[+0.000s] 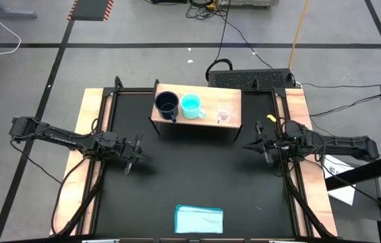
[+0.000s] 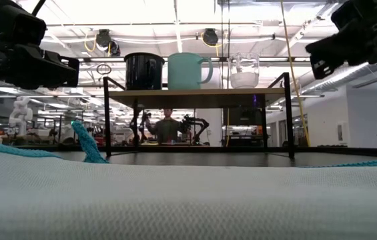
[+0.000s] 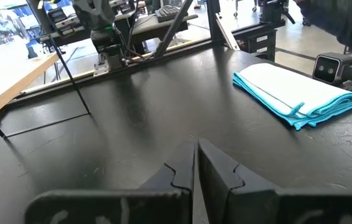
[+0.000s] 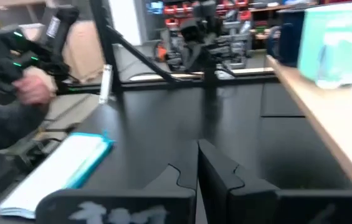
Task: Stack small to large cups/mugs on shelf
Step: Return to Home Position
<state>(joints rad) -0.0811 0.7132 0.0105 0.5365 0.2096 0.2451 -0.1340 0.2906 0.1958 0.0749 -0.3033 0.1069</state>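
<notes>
We judge the placing done and the step in hand to be taking both arms home. The left gripper [image 1: 135,155] hangs over the black table [image 1: 190,182] with its 2 fingers pressed together on nothing. The right gripper [image 1: 257,145] faces it from across the table, likewise closed and empty. The shelf [image 1: 207,121] lies off to one side of the line between the 2 grippers, well apart from both. On it the 3 cups stand upright in 1 row, side by side rather than nested. The dark navy mug [image 1: 166,104] is nearest the left gripper. The turquoise mug [image 1: 191,105] stands close beside it in the middle, and the small clear glass cup [image 1: 224,115] is nearest the right gripper. The folded light blue cloth [image 1: 199,219] lies on the other side of the grippers from the shelf, clear of both. As we read it, the next move calls only for each arm to fold back toward its own side of the table, fingers closed, keeping well away from the shelf's frame.
</notes>
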